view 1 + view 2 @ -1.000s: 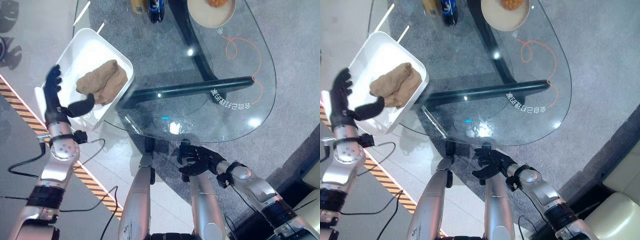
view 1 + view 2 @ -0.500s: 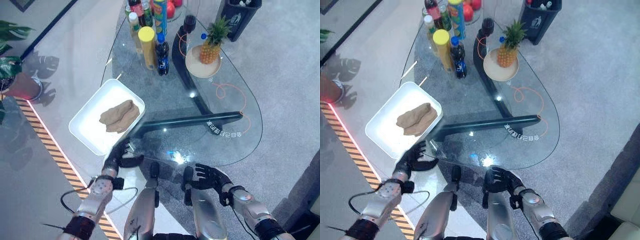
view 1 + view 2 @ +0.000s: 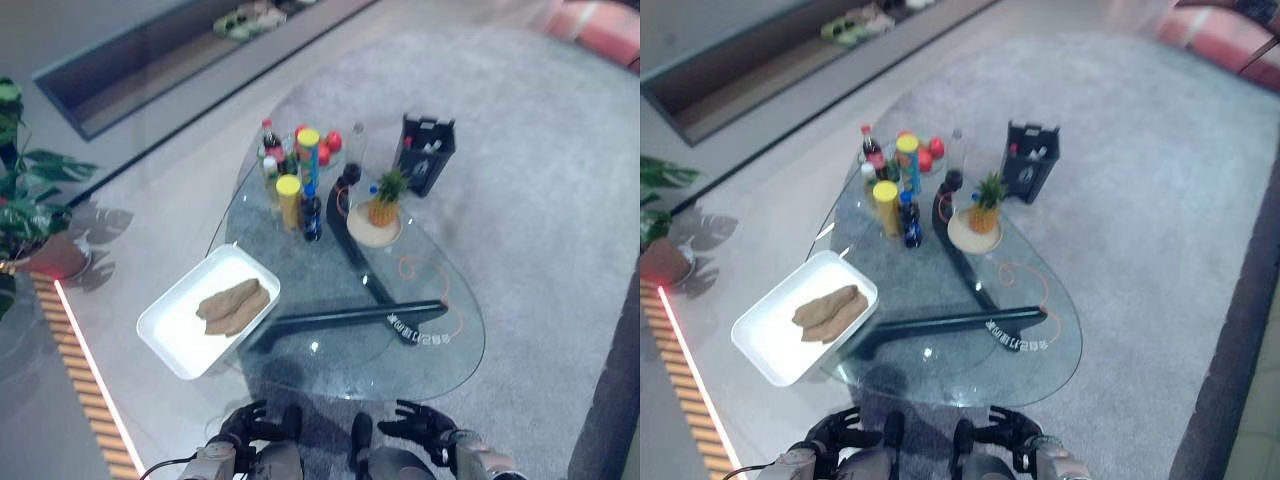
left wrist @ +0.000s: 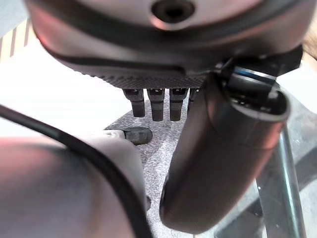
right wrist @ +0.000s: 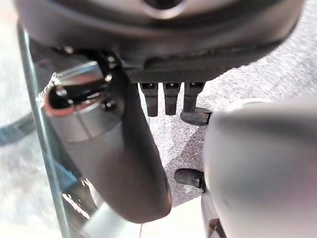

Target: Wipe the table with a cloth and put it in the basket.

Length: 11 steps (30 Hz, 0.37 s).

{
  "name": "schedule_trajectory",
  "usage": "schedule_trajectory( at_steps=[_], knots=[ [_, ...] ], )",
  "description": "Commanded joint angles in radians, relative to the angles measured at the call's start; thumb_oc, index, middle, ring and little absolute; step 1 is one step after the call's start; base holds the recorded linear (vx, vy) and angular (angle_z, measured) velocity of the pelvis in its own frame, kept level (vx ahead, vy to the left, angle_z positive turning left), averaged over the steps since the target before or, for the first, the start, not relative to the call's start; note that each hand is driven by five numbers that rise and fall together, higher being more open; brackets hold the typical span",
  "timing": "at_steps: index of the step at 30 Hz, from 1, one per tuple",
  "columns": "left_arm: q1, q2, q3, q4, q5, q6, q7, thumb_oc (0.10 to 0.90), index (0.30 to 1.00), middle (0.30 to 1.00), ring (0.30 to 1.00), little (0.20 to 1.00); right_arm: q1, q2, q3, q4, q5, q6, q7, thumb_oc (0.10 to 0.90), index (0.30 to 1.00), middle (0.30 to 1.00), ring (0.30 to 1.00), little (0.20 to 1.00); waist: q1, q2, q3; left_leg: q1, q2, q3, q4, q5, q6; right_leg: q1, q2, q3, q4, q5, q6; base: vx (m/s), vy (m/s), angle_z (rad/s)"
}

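Cloth binned, task looks finished.
Your brown crumpled cloth (image 3: 232, 306) lies in the white rectangular basket (image 3: 170, 346); left hand (image 3: 243, 424) and right hand (image 3: 420, 423) hang relaxed, empty.

white print on table (image 3: 425, 340), unreadable

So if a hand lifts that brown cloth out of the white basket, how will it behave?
The brown cloth lies crumpled in soft folds in the white basket, so it will probably droop and hang floppy. It looks thin, so likely light. A pinch on one fold may let the rest trail.
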State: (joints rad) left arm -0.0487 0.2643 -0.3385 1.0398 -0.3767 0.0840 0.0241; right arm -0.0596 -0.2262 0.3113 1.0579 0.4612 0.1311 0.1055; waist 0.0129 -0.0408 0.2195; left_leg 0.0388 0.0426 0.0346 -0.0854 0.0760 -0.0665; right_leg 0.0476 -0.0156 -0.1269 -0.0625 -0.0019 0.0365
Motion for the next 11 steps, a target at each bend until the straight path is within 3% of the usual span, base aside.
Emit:
schedule_trajectory(
  at_steps=[1,11],
  knots=[
    [-0.024,-0.057,-0.018,0.052,0.025,-0.056,-0.027,0.800,0.900,0.900,0.900,0.900,0.012,-0.017,-0.009,0.025,0.013,-0.029,0.017,0.800,0.900,0.900,0.900,0.900,-0.010,0.002,-0.014,-0.015,-0.049,-0.026,0.040,-0.072,0.012,0.004,-0.005,0.001,0.061,-0.030,0.040,0.05,0.018,-0.16],
    [-0.030,-0.069,-0.012,0.136,0.016,-0.061,-0.068,0.800,0.900,0.900,0.900,0.900,0.004,0.007,-0.028,0.108,-0.028,-0.036,0.032,0.800,0.900,0.900,0.900,0.900,-0.026,0.024,-0.065,0.039,-0.048,-0.013,0.000,-0.079,0.020,0.047,-0.018,0.015,0.014,-0.014,0.051,0.03,0.022,-0.07]
  ],
)
